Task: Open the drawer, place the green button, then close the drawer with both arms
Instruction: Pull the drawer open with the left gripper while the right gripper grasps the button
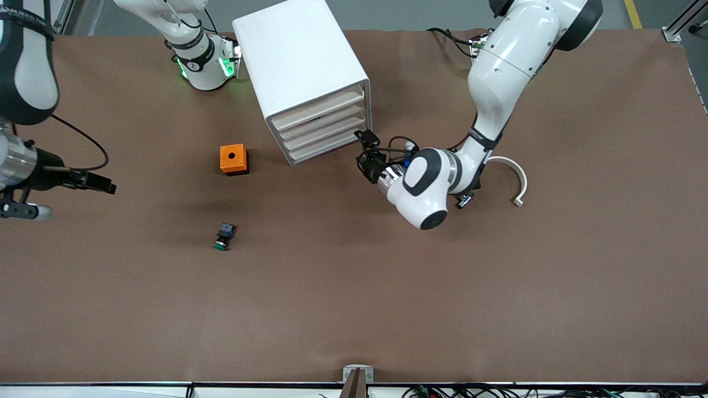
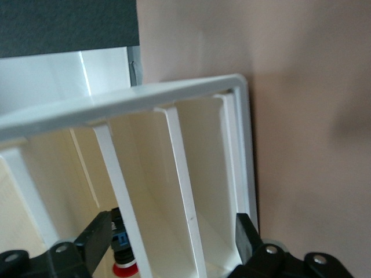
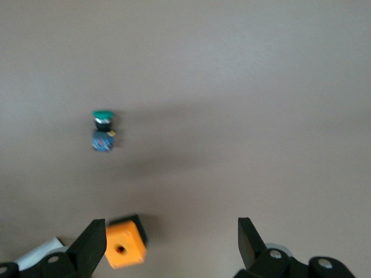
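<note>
The left gripper (image 1: 366, 145) sits at the cabinet's (image 1: 301, 61) front corner, level with the lower drawers (image 1: 326, 145), at the end of the stack toward the left arm. Its wrist view shows the fingers (image 2: 93, 240) spread wide with the white drawer fronts (image 2: 179, 191) between them — nothing is clamped. All the drawers look shut, so the pull seems not yet made. The fronts run as long flat strips across the cabinet's face, and the gripper comes at them from the open table in front; the coming move, I judge, depends on one finger hooking a slanted lip and drawing out along that same line.

The right gripper (image 1: 102, 184) hangs at the right arm's end of the table, over bare brown surface. Its fingers (image 3: 90, 246) stand wide apart, holding nothing.

The button (image 1: 223, 235) lies on its side on the table, nearer the front camera than the orange box (image 1: 233, 158), green cap toward the camera and its long axis roughly along that line. It is well apart from both grippers, but the right one is clearly the closer — and the button lies from it toward the middle of the table, so that arm looks the natural one for the pick.
</note>
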You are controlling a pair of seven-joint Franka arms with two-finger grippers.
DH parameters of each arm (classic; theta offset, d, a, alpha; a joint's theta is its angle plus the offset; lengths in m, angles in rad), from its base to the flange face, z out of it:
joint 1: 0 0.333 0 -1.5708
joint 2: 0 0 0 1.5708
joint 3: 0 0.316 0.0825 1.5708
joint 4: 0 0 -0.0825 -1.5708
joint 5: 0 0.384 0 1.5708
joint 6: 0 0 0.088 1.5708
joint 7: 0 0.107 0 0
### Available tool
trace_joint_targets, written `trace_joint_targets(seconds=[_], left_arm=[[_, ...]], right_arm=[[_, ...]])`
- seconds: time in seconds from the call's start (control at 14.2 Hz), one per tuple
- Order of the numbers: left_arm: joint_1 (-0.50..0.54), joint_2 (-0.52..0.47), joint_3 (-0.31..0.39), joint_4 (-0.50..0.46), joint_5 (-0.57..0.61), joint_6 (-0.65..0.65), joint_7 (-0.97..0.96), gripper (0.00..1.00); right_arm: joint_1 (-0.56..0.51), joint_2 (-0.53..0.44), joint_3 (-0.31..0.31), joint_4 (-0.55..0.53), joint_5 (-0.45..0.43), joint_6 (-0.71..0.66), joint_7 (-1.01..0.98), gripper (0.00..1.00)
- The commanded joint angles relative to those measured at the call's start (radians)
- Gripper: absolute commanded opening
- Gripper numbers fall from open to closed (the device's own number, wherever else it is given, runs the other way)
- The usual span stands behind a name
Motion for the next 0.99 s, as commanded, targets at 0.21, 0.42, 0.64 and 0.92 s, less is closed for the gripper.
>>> trace_joint_targets(seconds=[0.21, 0.42, 0.64, 0.92], left_arm=[[-0.094, 0.061, 0.007, 0.023, -0.095, 0.018, -0.067, 0.76], [-0.117, 0.082, 0.007, 0.023, -0.098, 0.020, -0.067, 0.72], [-0.129, 0.098, 0.007, 0.023, -0.097, 0.023, -0.065, 0.68], [-0.127, 0.102, 0.007, 0.023, -0.098, 0.038, -0.055, 0.15]], right_arm=[[0.153, 0.126, -0.001, -0.163, 0.022, 0.381, 0.295, 1.00], [0.183, 0.233, -0.001, -0.160, 0.022, 0.512, 0.386, 1.00], [0.219, 0.306, -0.001, -0.160, 0.022, 0.591, 0.422, 1.00], [0.276, 0.370, -0.002, -0.161, 0.019, 0.652, 0.484, 1.00]])
